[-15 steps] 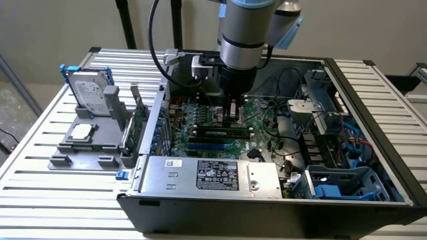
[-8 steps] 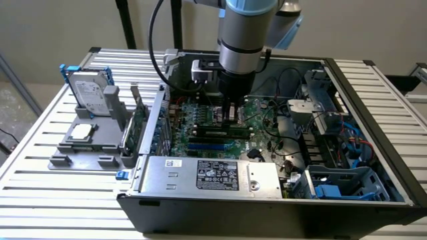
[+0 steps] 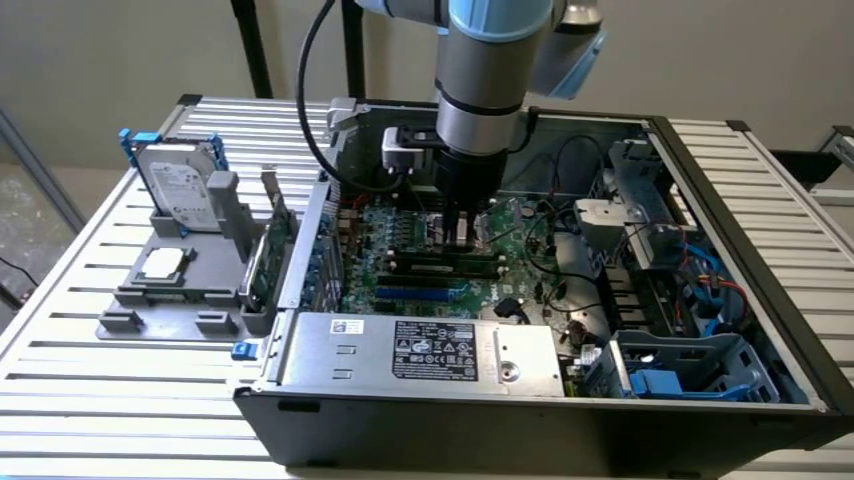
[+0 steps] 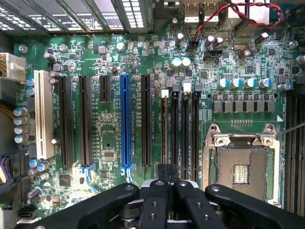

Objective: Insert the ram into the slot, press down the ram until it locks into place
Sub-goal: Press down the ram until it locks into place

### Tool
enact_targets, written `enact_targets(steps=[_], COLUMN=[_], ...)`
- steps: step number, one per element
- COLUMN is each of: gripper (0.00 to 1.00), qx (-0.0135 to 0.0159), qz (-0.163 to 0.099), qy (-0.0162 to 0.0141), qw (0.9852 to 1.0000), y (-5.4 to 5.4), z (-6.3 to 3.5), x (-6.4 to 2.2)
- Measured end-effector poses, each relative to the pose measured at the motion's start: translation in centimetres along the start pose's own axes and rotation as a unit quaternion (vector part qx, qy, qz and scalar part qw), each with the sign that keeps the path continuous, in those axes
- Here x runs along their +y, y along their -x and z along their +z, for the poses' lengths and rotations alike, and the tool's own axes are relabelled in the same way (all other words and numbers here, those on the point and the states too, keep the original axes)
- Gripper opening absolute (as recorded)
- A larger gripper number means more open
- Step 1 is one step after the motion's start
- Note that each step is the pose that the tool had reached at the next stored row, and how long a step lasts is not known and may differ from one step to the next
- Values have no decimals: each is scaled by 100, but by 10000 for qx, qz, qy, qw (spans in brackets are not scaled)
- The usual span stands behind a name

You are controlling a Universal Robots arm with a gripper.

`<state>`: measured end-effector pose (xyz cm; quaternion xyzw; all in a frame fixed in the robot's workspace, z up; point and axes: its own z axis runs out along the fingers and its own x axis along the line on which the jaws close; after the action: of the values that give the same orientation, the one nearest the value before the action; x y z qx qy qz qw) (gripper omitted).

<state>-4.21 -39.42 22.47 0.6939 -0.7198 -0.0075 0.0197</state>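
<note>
Claw (image 4: 167,174): fingertips drawn together with no gap between them and nothing seen pinched. It points straight down over one end of the memory sockets.
Why so held: closed tips make a narrow, stiff pusher, which I judge suits bearing on a thin board edge better than spread fingers would.
Ram (image 3: 441,264): just below and on the near side of the claw in the exterior view, standing on edge along the board and running toward the exterior view's left and right. It looks set in its socket. Whether it is fully down I cannot tell.
Ram's look: long, thin and dark green, with a row of small black chips on its face.
Slot (image 4: 165,133): narrow and black with a pale clip at its far end. It is one of four parallel sockets and the one closest to the long black expansion slot. Whether the clips are latched I cannot tell.
Blue slot (image 4: 125,124): well apart, past that expansion slot.
CPU socket (image 4: 243,167): bare, on the other side of the memory sockets.
Computer case (image 3: 747,250): lies open-side up on the slatted counter (image 3: 80,330), so the board faces the arm.
Hard drive (image 3: 180,185): stands in a grey holder on the exterior view's left, outside the case.
</note>
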Motion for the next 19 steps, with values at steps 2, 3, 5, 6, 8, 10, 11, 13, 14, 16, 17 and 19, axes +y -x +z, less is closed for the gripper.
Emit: enact_targets(steps=[2, 3, 5, 6, 8, 10, 11, 13, 14, 16, 17, 19], gripper=[11, 11, 11, 11, 11, 11, 11, 11, 11, 11, 11, 11], qx=[-19, -12, -7, -5, -4, -4, -4, -4, -4, -5, -5, -4], qz=[1, 0, -1, -1, -2, -2, -2, -2, -1, -2, -2, -2], qy=[2, 15, 38, 47, 65, 80, 85, 86, 86, 86, 86, 86], qw=[10000, 10000, 10000, 10000, 10000, 10000, 10000, 10000, 10000, 10000, 10000, 10000], y=[6, 3, -5, -7, -14, -22, -27, -32, -32, -32, -32, -32], z=[-49, -96, -191, -237, -330, -422, -466, -499, -499, -499, -499, -499], x=[-10, -16, -32, -39, -53, -61, -62, -61, -61, -62, -62, -62])
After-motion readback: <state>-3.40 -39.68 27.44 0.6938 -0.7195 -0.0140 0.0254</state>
